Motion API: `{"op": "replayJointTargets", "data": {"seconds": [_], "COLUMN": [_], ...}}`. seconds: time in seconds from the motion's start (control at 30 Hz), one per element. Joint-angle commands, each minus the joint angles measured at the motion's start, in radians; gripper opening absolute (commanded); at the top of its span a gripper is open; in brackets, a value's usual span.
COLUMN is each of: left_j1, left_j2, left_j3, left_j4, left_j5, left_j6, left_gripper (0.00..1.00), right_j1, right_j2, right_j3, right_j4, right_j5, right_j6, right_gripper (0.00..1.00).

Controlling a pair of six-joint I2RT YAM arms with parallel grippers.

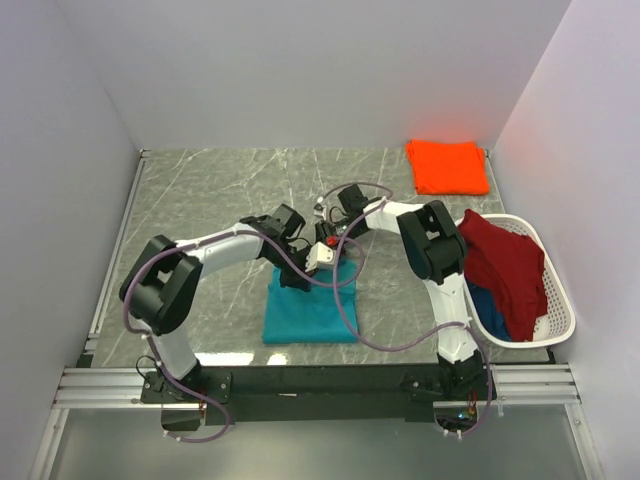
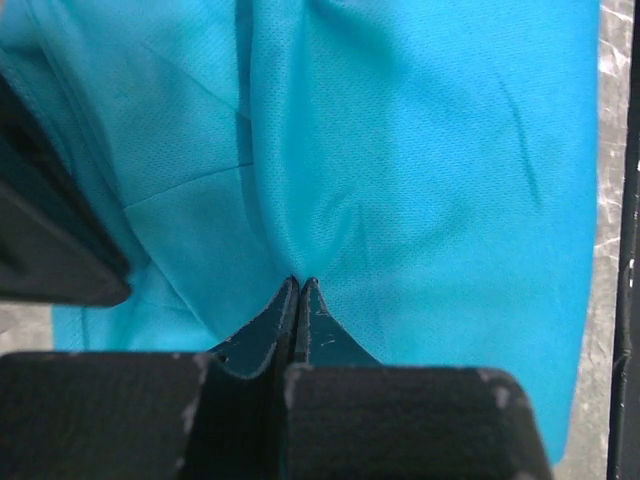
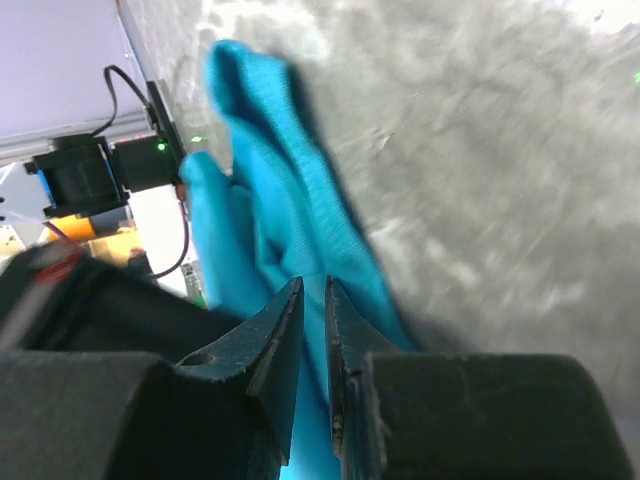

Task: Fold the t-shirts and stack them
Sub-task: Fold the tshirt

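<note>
A teal t-shirt (image 1: pixel 310 310) lies partly folded on the marble table in front of the arms; its far edge is lifted and bunched. My left gripper (image 1: pixel 297 279) is shut on a pinch of this teal cloth (image 2: pixel 400 180), with its jaws (image 2: pixel 300 282) pressed together. My right gripper (image 1: pixel 335 258) is just to its right, and its jaws (image 3: pixel 313 287) are closed on a fold of the same teal shirt (image 3: pixel 270 180). A folded orange t-shirt (image 1: pixel 447 166) lies at the far right. A dark red t-shirt (image 1: pixel 507 262) and a blue one (image 1: pixel 489 306) lie in the basket.
A white plastic laundry basket (image 1: pixel 562 315) stands at the right edge of the table. White walls close in the back and both sides. A metal rail (image 1: pixel 300 382) runs along the near edge by the arm bases.
</note>
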Motion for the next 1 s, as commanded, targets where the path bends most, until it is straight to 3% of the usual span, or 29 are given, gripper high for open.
{"op": "replayJointTargets", "data": {"seconds": [0.0,0.33,0.97], "left_j1": [-0.033,-0.062,-0.005], "left_j2": [-0.117,-0.215,-0.108], "left_j3": [-0.024,-0.029,0.057], "left_j4": [0.012,0.094,0.258], "left_j5": [-0.044,-0.147,-0.225], "left_j6": [0.011,-0.011,0.049], "left_gripper": [0.01,0.01,0.00], "right_j1": [0.007,0.007,0.009], "right_j2": [0.052,0.114,0.126], "right_j3": [0.046,0.046,0.035], "right_j4": [-0.026,-0.045,-0.066], "right_j5": [-0.022,-0.059,-0.093], "right_j6": [-0.013,0.001,-0.028], "right_gripper": [0.22,0.22,0.21]}}
